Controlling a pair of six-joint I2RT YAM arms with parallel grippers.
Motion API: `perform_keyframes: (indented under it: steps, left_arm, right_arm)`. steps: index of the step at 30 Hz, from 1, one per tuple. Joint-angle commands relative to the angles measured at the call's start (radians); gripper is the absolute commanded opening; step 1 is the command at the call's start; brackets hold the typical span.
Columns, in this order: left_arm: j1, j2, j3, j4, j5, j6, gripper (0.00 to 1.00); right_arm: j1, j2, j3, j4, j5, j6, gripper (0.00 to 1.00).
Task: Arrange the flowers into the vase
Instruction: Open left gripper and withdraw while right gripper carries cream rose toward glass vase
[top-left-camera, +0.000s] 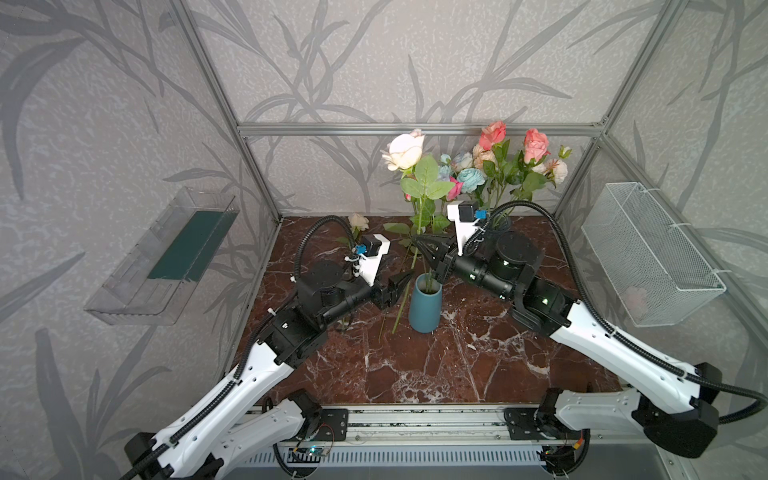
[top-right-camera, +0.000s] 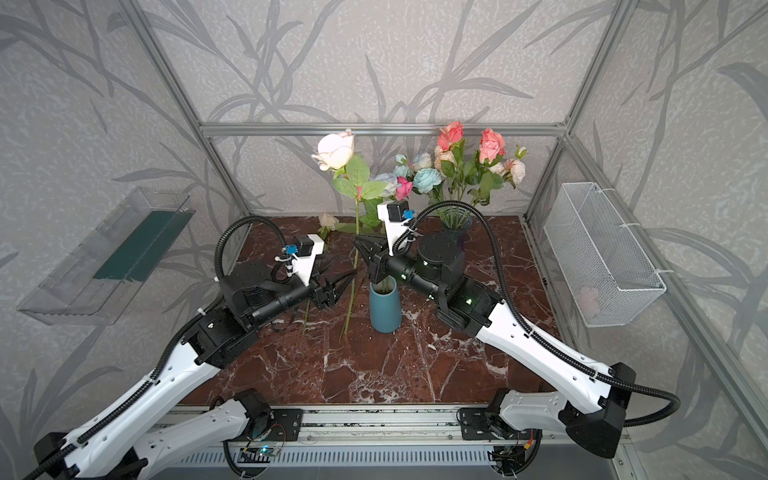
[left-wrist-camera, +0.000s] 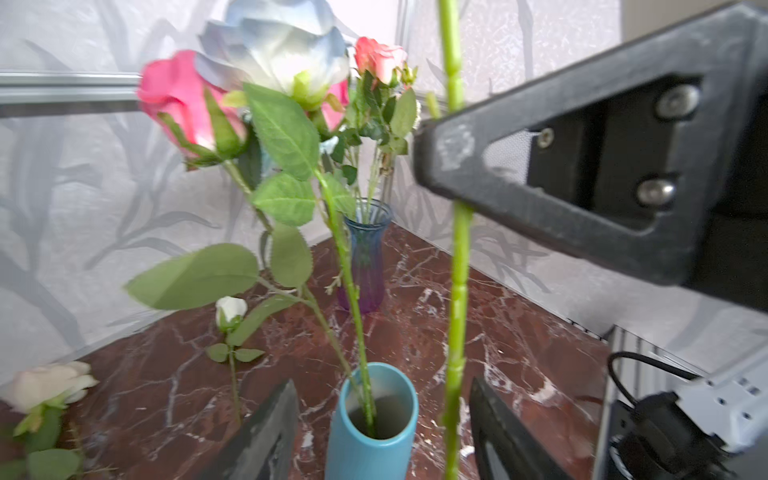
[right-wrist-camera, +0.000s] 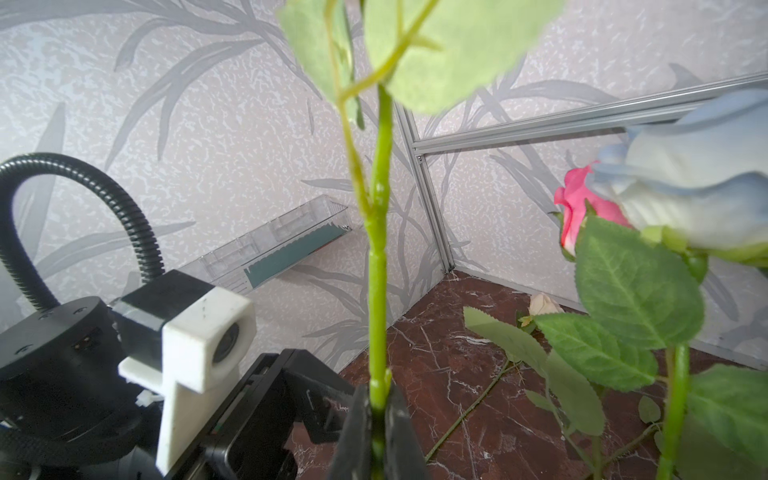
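One flower held | right gripper (right-wrist-camera: 377, 411) clamped on upright green stem (top-left-camera: 399, 316) of cream rose (top-left-camera: 405, 150) | left gripper (top-left-camera: 398, 286) spread around it | stem foot hangs left of teal cylindrical vase (top-left-camera: 424, 311): needs lift, then shift right

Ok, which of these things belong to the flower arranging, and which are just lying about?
Job: teal vase; cream rose gripped by right end effector; open left end effector; loose white bud.
Lying about: clear wall tray; wire basket; bunch in glass vase.

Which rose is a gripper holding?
The tall cream rose, upright outside the teal vase: the right gripper is shut on its stem. The left gripper is open.
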Motion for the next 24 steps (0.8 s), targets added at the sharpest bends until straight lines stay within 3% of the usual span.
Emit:
perform_keyframes:
  steps: [1,6,10,24]
  left_arm:
    - [-0.002,-0.055,-0.050,0.120,-0.323,0.019,0.68]
    - [0.007,-0.086,-0.095,0.190,-0.734,0.005,0.69]
    - [0.020,-0.061,-0.092,0.205,-0.927,-0.017,0.72]
    - [0.059,-0.046,-0.087,0.171,-0.917,-0.059,0.73]
  right_arm:
    - [0.002,-0.053,0.027,-0.004,0.038,-0.053,0.03]
    - [0.002,-0.073,0.049,-0.016,0.091,-0.109,0.03]
    - [-0.014,-0.096,0.061,-0.024,0.121,-0.145,0.03]
    - [-0.177,-0.093,0.154,-0.088,0.126,-0.169,0.02]
